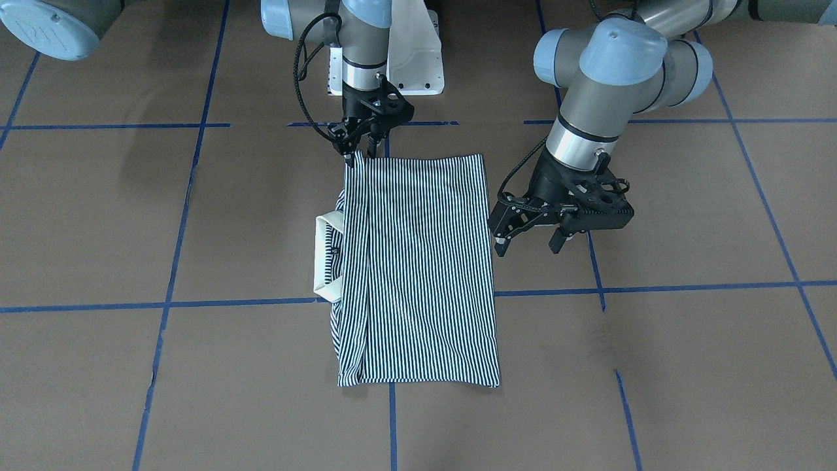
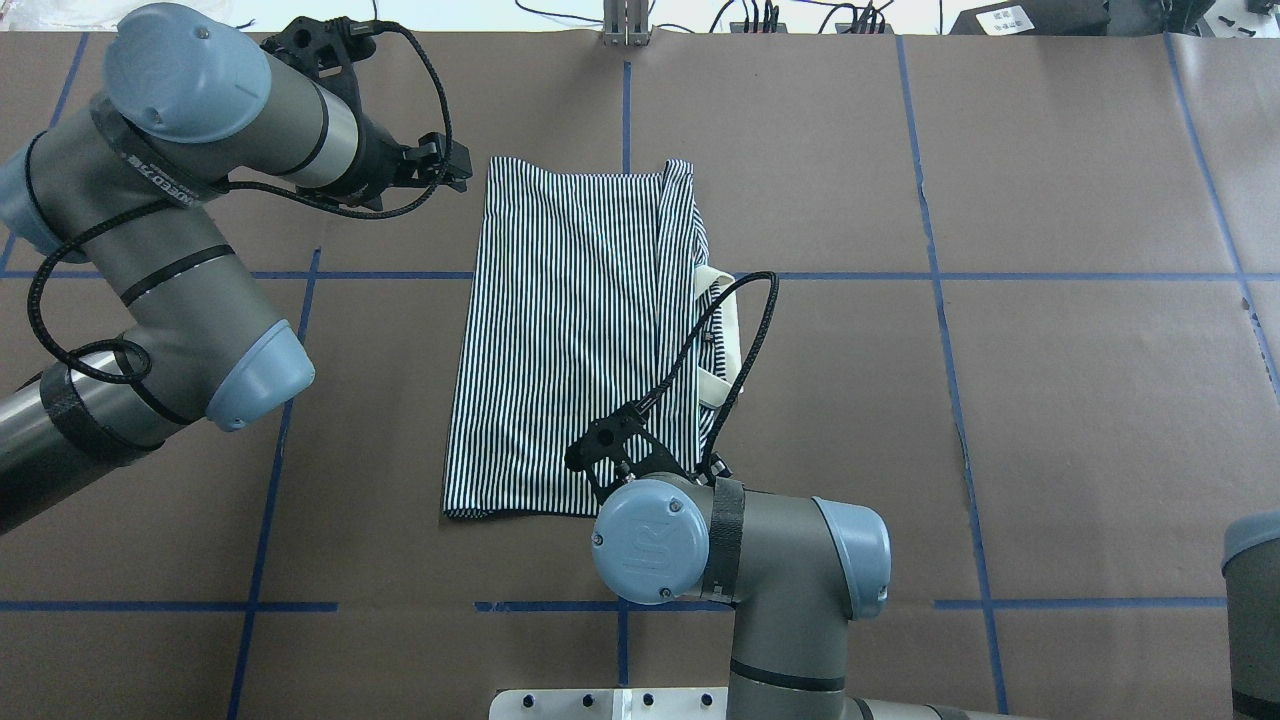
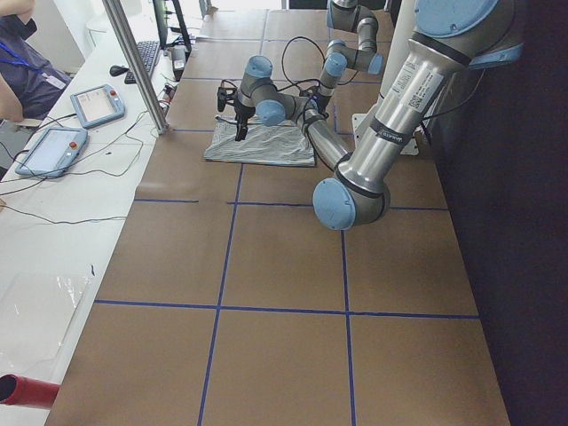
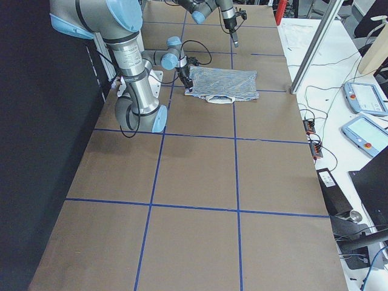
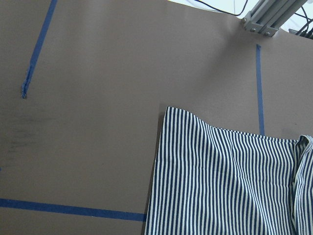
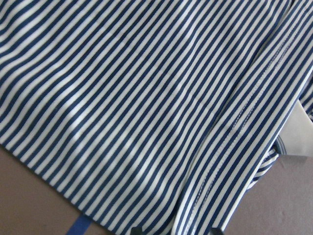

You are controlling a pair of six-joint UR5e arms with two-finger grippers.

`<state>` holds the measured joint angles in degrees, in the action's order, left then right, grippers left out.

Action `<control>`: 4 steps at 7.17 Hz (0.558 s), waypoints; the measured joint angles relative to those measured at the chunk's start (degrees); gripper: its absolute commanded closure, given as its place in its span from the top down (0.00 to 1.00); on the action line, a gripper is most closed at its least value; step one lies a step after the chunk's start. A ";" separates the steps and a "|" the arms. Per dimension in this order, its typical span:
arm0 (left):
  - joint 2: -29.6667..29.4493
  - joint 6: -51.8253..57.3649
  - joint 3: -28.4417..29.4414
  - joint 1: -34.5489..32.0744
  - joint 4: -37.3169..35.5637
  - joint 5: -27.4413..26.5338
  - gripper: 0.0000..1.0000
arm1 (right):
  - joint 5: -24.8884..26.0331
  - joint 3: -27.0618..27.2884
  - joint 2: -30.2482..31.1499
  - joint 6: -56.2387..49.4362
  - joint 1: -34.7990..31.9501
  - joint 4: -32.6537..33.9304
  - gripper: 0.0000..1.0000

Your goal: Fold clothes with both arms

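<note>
The right gripper (image 1: 361,154) points down at the corner of the polo shirt (image 1: 425,261) nearest the robot, on the collar side. Its jaws stand about half open. In the right wrist view two dark fingertips (image 6: 138,231) show at the lower edge with striped cloth between them, but I cannot tell whether they actually clamp the fabric. The left gripper (image 1: 528,243) hovers just beside the shirt's opposite long edge with its jaws spread wide and nothing in them. The left wrist view shows only a shirt corner and bare table. The shirt lies flat near the middle of the table (image 1: 654,366), folded into a long rectangle. Its white collar (image 1: 325,261) sticks out past the edge on the right arm's side. Blue tape lines (image 1: 654,288) cross the brown table surface in a grid, and one runs under the shirt.
</note>
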<state>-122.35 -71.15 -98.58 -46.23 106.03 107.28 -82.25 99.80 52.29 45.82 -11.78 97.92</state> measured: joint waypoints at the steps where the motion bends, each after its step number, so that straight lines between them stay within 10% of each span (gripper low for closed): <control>1: -0.07 -0.02 -0.04 0.00 -0.02 0.02 1.00 | -0.06 0.01 0.00 -0.02 -0.01 -0.05 0.00; 4: -0.27 0.02 -0.26 0.00 -0.08 0.11 1.00 | -0.26 0.83 0.06 -0.05 -0.53 -0.21 0.00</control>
<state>-122.62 -71.14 -98.84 -46.23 105.94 107.39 -82.51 100.63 52.35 45.77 -12.31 97.71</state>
